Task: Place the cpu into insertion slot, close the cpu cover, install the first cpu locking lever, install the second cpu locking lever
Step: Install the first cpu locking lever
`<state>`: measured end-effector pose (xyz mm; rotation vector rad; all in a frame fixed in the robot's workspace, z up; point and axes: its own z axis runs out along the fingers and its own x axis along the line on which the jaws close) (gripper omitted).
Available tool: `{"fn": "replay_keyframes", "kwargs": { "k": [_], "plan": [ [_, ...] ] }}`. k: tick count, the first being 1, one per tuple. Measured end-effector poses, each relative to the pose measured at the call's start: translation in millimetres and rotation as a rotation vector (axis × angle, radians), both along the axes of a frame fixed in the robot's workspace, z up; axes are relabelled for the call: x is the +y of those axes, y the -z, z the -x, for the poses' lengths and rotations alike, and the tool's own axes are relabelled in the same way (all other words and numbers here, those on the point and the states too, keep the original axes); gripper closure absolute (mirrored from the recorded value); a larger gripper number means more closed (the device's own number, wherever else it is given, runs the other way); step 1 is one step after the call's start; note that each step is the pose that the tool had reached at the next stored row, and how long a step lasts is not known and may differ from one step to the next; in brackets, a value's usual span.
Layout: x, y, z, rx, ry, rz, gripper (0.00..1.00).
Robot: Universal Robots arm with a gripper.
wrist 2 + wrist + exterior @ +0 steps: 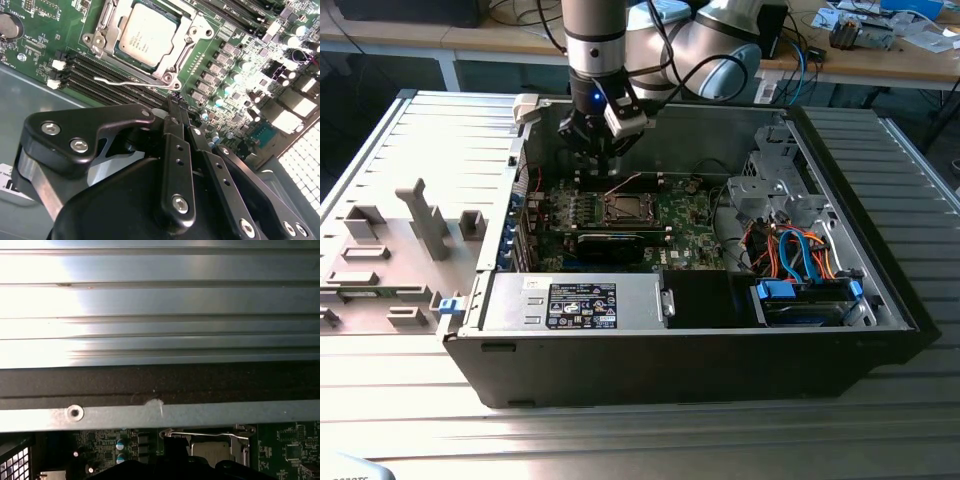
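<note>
Black computer case lies open on the tabletop in the exterior view, gripper hovering over the board inside. Second wrist view — fingers pinched together, empty; cpu seated in the insertion slot, cover apparently down. First wrist view: a lever crosses the socket.

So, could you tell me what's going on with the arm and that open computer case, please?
The gripper hangs inside the open computer case, just above the green motherboard. It holds nothing, and its jaws are together. The cpu already sits in the insertion slot, and the cpu cover lies closed around it. One thin wire locking lever sticks out beside the socket, close to the gripper's tip, apparently not yet latched.
</note>
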<state>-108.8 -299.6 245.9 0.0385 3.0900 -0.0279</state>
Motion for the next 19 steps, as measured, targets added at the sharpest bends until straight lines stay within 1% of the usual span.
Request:
{"fn": "replay_keyframes", "kwargs": {
  "k": [10,16,19],
  "plan": [
    [0.1,3.4,-2.1,0.0000,0.000,0.0001,0.89],
    [0.3,8.2,-2.6,0.0002,0.000,0.0002,0.89],
    [0.5,11.3,-4.1,0.0002,0.000,0.0006,0.89]
  ]
}}
